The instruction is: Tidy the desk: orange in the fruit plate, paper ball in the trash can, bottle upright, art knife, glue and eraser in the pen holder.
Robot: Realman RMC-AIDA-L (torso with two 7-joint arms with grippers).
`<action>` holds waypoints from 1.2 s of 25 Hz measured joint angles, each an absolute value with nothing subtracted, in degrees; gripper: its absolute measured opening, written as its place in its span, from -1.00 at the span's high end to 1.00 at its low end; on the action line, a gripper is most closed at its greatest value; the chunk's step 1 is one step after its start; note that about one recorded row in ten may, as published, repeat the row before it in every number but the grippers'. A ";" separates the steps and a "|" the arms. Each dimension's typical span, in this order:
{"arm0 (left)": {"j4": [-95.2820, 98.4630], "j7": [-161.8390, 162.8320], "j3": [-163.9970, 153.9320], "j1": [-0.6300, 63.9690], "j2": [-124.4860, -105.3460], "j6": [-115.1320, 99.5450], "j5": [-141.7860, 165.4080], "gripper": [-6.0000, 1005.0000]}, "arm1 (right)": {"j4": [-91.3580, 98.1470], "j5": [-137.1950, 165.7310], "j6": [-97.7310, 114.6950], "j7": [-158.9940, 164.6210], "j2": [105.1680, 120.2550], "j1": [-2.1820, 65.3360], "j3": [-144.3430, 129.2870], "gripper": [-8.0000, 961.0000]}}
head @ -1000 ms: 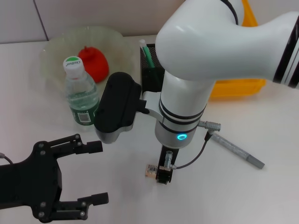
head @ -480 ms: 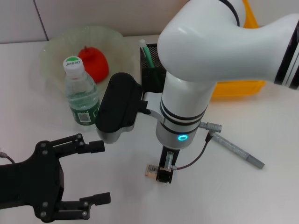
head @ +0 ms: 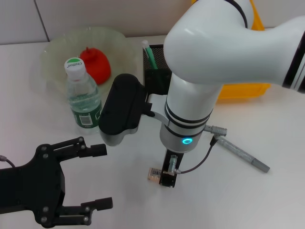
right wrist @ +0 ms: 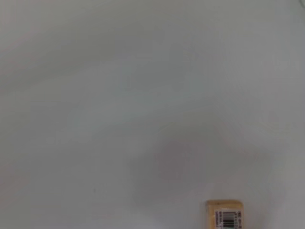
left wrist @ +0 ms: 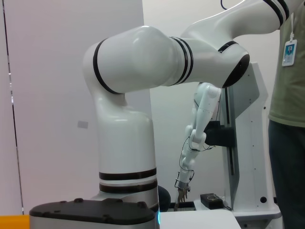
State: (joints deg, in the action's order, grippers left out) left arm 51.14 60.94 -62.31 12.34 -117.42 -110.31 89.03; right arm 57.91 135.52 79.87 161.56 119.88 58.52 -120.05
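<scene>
The right gripper (head: 167, 179) hangs over the eraser (head: 154, 173) to grasp it, its finger state unclear, while the left gripper (head: 95, 176) idles spread wide.

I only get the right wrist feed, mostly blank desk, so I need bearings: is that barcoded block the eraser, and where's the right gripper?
Observer: Yes, that's the eraser; the right gripper is low, right beside it.
Operator: Where's the pen holder?
Observer: The pen holder stands beyond the right arm, with a glue stick inside.
Operator: And the knife?
Observer: The art knife lies on the desk, to the robot's right of the eraser; the left gripper hangs open, idle.
</scene>
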 joint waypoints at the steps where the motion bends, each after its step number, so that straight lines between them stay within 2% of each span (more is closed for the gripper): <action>1: 51.19 60.99 -62.28 12.34 -117.42 -110.30 89.03 -0.60 | 58.14 135.72 79.89 161.56 119.88 58.22 -119.96 0.51; 15: 51.24 61.06 -61.99 12.59 -117.42 -110.30 89.03 -0.60 | 63.53 141.28 81.84 161.63 119.83 52.55 -116.09 0.51; 30: 51.10 61.09 -62.07 12.92 -117.42 -110.30 89.03 -0.60 | 67.02 143.55 81.94 161.61 119.52 50.75 -112.89 0.53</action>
